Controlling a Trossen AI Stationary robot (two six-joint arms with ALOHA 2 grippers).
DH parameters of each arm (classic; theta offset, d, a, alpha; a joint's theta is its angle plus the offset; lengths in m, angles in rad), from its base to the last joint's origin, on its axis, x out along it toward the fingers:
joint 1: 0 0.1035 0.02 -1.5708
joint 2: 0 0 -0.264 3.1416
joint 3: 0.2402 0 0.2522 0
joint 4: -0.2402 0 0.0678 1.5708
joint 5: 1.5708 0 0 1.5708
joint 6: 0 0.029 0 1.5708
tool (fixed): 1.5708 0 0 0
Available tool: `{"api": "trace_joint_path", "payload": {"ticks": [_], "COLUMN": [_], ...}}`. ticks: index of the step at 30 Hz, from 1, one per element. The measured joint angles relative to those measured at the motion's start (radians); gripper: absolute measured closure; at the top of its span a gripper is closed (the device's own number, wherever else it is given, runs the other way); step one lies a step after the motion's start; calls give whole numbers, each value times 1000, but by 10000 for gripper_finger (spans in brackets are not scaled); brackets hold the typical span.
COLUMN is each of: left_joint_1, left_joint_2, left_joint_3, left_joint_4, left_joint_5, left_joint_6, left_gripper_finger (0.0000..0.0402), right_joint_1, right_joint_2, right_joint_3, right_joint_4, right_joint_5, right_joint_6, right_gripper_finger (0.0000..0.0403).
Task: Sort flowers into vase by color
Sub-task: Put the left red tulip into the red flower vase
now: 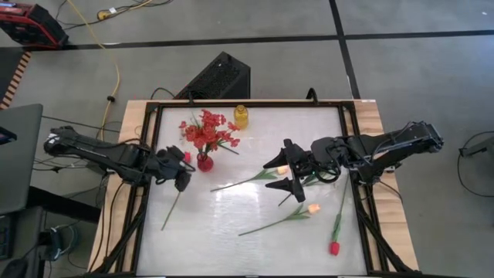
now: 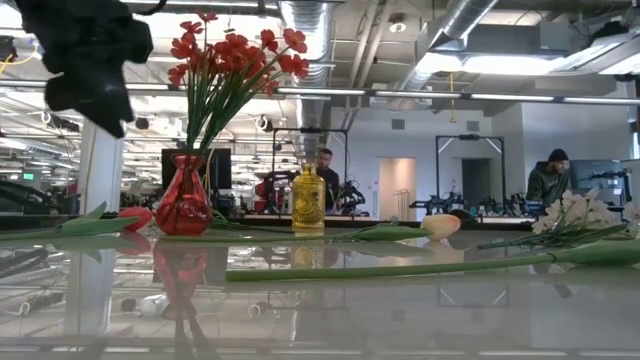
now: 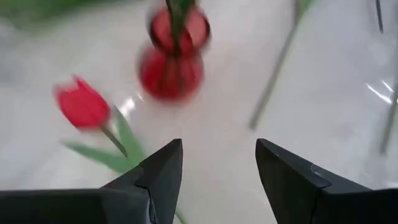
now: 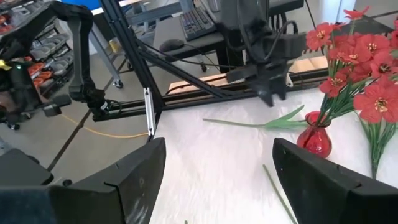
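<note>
Left gripper (image 3: 217,180): you are seeing it spread, holding nothing, hovering just beside the red vase (image 1: 204,161). One red tulip (image 3: 83,104) is lying on the bench (image 1: 231,232) by this gripper, bloom near the vase; likely just missed or waiting for another try.

Right gripper (image 1: 287,174): spread wide, empty, hanging over a cream tulip (image 1: 282,170), holding still well above the bench.

Vases, two: the red one is carrying the red blossom sprays (image 1: 207,131), upright as one bunch; the yellow one (image 1: 241,116) is standing empty behind it.

Loose flowers on the bench, counted overhead: two cream tulips, the second (image 1: 312,208) nearer the front; two red tulips, the other (image 1: 334,247) at the front right.
</note>
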Motion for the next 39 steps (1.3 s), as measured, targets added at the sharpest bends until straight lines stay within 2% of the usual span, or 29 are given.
{"api": "trace_joint_path", "payload": {"ticks": [4, 17, 23, 29, 33, 39], "left_joint_1": [-26, -72, -72, -73, -76, -106], "left_joint_2": [37, 244, 299, 333, 343, 346], "left_joint_3": [-32, -115, -153, -233, -232, -231], "left_joint_4": [-10, 5, 94, 223, 190, 156], "left_joint_5": [91, 126, 181, 180, 160, 113], "left_joint_6": [-79, -292, -311, -372, -389, -398], "left_gripper_finger": [210, 214, 218, 223, 259, 376], "right_joint_1": [0, 0, 0, 0, -1, -1], "right_joint_2": [0, 0, 0, 0, 0, 0], "right_joint_3": [0, 0, 0, 0, 0, 0], "right_joint_4": [0, -22, -22, -22, -22, -22], "right_joint_5": [0, 0, 0, 0, 0, 0], "right_joint_6": [-3, -3, -3, 1, 0, 0], "right_gripper_finger": [82, 82, 82, 82, 82, 82]}}
